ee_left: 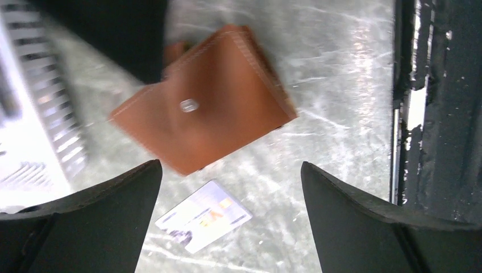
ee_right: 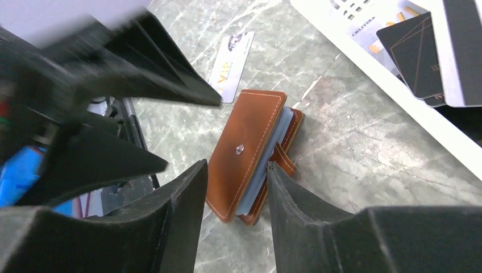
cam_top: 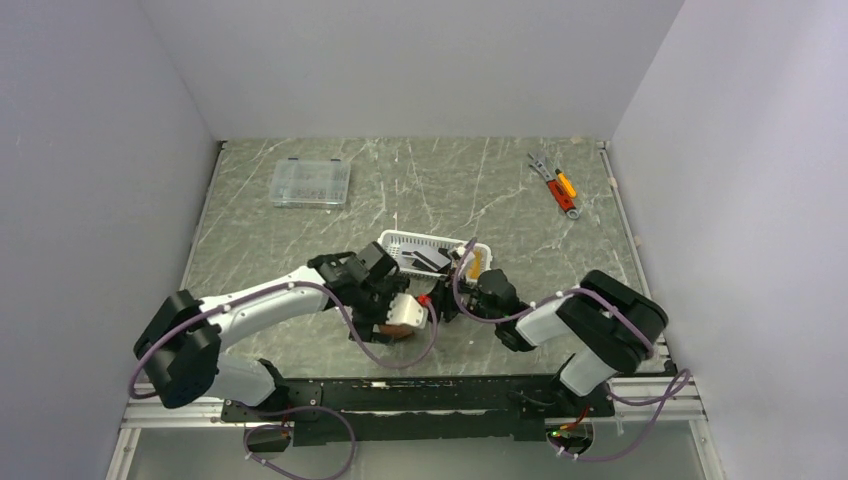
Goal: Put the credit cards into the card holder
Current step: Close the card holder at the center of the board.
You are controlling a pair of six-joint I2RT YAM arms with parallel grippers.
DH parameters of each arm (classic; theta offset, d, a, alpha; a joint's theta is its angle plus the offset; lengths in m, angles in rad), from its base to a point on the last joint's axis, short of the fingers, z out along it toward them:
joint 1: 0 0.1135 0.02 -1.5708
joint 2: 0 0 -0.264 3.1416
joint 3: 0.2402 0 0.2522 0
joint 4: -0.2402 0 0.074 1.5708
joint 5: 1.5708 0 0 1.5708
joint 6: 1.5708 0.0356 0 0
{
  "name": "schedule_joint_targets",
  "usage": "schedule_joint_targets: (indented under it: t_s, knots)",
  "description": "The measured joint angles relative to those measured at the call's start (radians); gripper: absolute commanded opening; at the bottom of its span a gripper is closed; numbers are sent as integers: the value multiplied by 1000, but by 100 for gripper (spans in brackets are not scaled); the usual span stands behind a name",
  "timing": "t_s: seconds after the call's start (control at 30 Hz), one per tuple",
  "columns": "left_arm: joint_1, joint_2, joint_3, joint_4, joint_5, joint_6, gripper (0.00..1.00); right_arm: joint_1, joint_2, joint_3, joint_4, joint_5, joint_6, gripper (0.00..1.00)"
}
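Card holder (ee_right: 244,153) flat, snap up, pages facing basket (cam_top: 400,240); left fingers (ee_left: 85,227) wide, right fingers (ee_right: 170,227) half-open, seemingly both empty.

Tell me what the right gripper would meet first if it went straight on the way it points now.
Most likely the card holder: in the wrist view it lies on the table right ahead of the right gripper, seen between its open jaws. Depth is unclear.

The card holder (ee_right: 250,149) lies part-open on the tabletop (ee_right: 352,153), blue inside showing; the right fingers (ee_right: 170,227) flank its near end; beyond it, a pale credit card (ee_right: 230,65); to its right, a white basket (ee_right: 398,96) holding black cards (ee_right: 412,54).
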Motion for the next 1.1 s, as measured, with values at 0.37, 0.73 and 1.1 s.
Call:
schedule_joint_targets:
  t_s: [0.37, 0.73, 1.1]
  knots:
    - [196, -81, -7, 54, -40, -93, 99, 61, 181, 41, -3, -62, 27, 22]
    - [203, 131, -7, 187, -128, -103, 99, 290, 3, 27, -195, 75, 37, 42]
    - [243, -117, 7, 127, 32, -42, 99, 63, -276, -26, -288, 42, -45, 47]
